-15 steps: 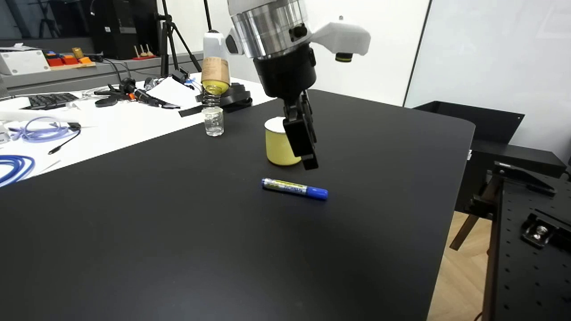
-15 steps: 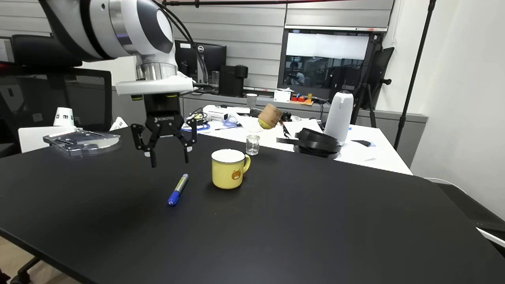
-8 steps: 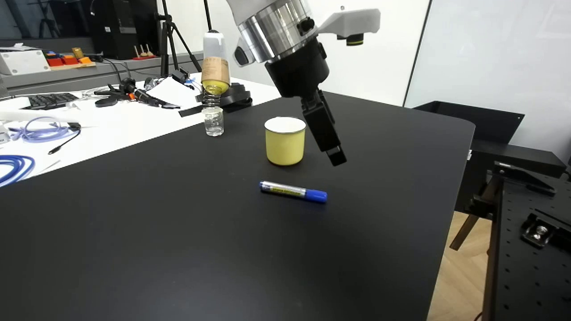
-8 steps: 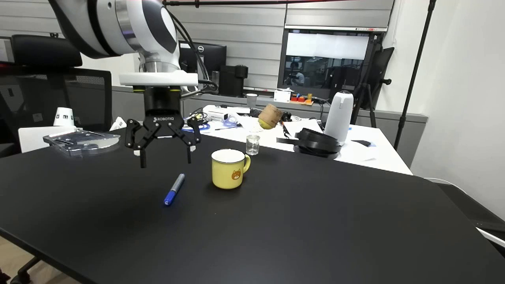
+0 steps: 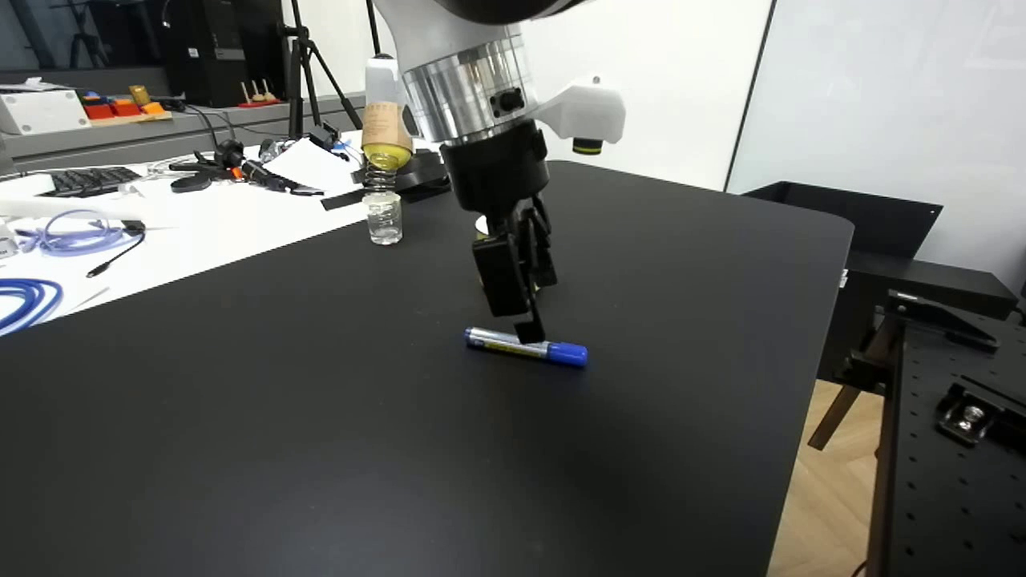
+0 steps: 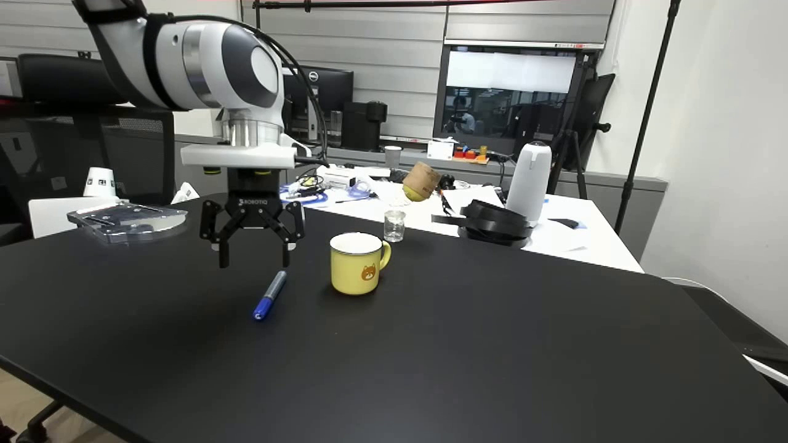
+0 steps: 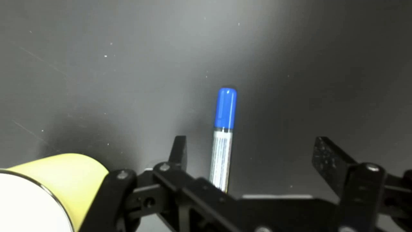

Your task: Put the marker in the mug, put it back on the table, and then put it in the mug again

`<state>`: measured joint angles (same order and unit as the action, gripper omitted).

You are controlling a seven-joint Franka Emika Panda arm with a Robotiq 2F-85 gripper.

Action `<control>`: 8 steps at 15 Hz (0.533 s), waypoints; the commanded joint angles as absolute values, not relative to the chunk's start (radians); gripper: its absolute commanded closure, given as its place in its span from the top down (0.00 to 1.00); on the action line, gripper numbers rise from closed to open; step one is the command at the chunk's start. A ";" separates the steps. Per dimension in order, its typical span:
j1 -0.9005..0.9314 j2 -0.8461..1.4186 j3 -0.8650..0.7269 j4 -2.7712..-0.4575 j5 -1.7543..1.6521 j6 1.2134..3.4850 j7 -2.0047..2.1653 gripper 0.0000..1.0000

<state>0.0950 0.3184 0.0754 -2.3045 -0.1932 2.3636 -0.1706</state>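
I see the gripper hanging low above the black table, and it is lower now than half a second ago. At that earlier moment it leans more and is off to one side, so that the whole mug is visible in an exterior view; now the gripper stands more upright there and covers most of it. Its two fingers are spread widely, more than one second ago, and grip nothing.

The marker lies on the table, outside the mug. In the wrist view it appears between the fingers, nearer to one of them, with dark tabletop showing on both its sides; its lower end is hidden behind the gripper. In an exterior view a fingertip now passes in front of the marker's barrel, and I cannot tell from that angle if they touch. Compared with one second ago, the marker is a little farther from the mug and is rolled somewhat: then the yellow of its label shows in an exterior view, now the barrel looks grey there.

The mug keeps its place, upright, with its handle on the side away from the marker. Behind it, a small clear jar also stands as before.
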 commanded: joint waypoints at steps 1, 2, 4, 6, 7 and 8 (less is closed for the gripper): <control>0.093 0.322 0.079 -2.303 -0.196 2.369 -0.166 1.00; 0.093 0.323 0.080 -2.303 -0.196 2.368 -0.170 1.00; 0.092 0.324 0.080 -2.303 -0.196 2.368 -0.173 1.00; 0.096 0.325 0.064 -2.320 -0.230 2.446 -0.151 1.00; 0.110 0.330 0.046 -2.328 -0.275 2.492 -0.114 1.00; 0.117 0.336 0.034 -2.333 -0.305 2.534 -0.091 1.00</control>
